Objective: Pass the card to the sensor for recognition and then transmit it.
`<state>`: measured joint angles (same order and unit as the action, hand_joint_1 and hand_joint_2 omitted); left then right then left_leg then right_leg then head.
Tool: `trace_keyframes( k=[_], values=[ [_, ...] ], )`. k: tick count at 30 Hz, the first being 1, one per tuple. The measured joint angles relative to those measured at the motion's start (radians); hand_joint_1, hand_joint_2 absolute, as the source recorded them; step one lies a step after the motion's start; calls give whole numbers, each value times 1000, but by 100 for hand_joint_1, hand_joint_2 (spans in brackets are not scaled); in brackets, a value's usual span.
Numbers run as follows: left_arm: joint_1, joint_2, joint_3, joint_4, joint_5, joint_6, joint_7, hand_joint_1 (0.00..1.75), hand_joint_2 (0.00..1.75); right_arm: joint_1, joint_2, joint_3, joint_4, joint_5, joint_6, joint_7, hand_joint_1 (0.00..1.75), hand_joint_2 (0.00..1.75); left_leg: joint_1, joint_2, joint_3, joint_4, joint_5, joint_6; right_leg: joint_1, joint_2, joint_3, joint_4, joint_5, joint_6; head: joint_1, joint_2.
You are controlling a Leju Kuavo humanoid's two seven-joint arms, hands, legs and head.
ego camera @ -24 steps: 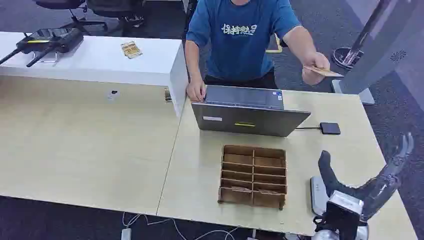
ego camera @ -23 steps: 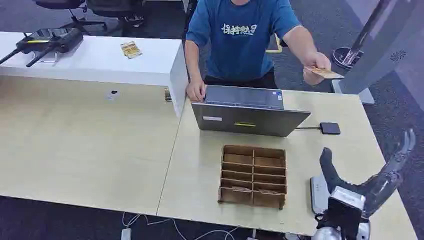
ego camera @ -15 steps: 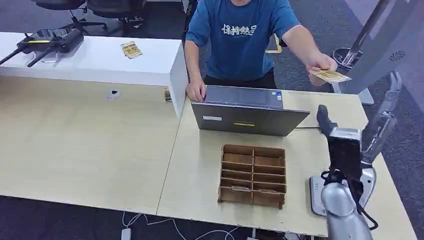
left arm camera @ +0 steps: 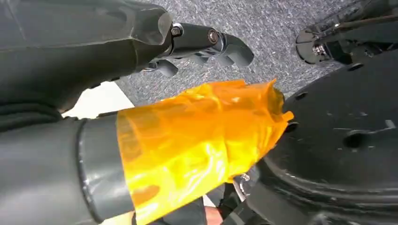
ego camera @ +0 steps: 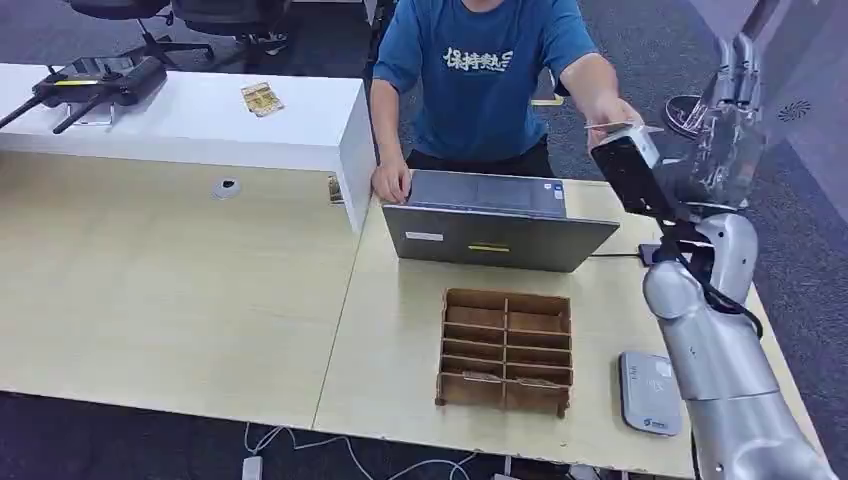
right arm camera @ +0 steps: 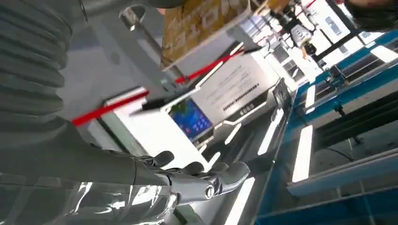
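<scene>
Nearest the robot, a grey sensor lies flat on the tabletop at its front right corner, face up, probably so a card can be laid or waved over it. Just left of it stands a wooden tray divided into 2 columns of shallow slots; most slots look empty, though the 2 nearest seem to hold something flat and pale, too small to make out. It likely serves as the place where cards are filed.

Behind the tray a laptop sits open toward a person, who rests one hand at its corner. A small black box on a cable lies to its right, partly hidden by the robot's arm.

Farthest back, the right robot hand is raised above the far right corner, fingers spread apart and holding nothing. The card is in the person's outstretched hand, held flat just beside the robot hand's wrist, offered edge-first for a handover. The right wrist view shows the card close above the open fingers, not touching them.

The left robot hand hangs low toward the floor, fingers open and holding nothing.
</scene>
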<state>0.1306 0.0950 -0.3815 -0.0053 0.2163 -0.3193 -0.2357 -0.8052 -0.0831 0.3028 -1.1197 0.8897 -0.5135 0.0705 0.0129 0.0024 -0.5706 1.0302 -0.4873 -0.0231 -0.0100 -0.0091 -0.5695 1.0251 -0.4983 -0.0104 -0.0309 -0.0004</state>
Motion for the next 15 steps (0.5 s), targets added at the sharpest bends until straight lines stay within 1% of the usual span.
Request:
trace_keyframes(
  k=[2, 3, 7, 10, 15],
  values=[
    [-2, 1, 0, 0, -7, 2, 5, 0, 0, -24, -3, 21, 22, 71, -6, 32, 0, 175, 0, 0, 0, 0, 0, 0, 0, 0, 0, 0, 0, 0, 0, 0],
    [-2, 2, 0, 0, -10, 1, 6, 0, 0, -28, -7, 27, 31, 91, -12, 37, 0, 175, 0, 0, 0, 0, 0, 0, 0, 0, 0, 0, 0, 0, 0, 0],
    [-1, 7, 0, 0, -16, 0, 6, 0, 0, -28, -15, 41, 55, 111, -31, 34, 0, 175, 0, 0, 0, 0, 0, 0, 0, 0, 0, 0, 0, 0, 0, 0],
    [-2, 7, 0, 0, -26, 2, 6, 0, 0, -28, -18, 46, 66, 142, -31, 42, 0, 175, 0, 0, 0, 0, 0, 0, 0, 0, 0, 0, 0, 0, 0, 0],
    [-4, 7, 1, 0, -35, 6, 6, 0, 0, -22, -21, 49, 80, 156, -35, 33, 0, 175, 0, 0, 0, 0, 0, 0, 0, 0, 0, 0, 0, 0, 0, 0]
  ],
)
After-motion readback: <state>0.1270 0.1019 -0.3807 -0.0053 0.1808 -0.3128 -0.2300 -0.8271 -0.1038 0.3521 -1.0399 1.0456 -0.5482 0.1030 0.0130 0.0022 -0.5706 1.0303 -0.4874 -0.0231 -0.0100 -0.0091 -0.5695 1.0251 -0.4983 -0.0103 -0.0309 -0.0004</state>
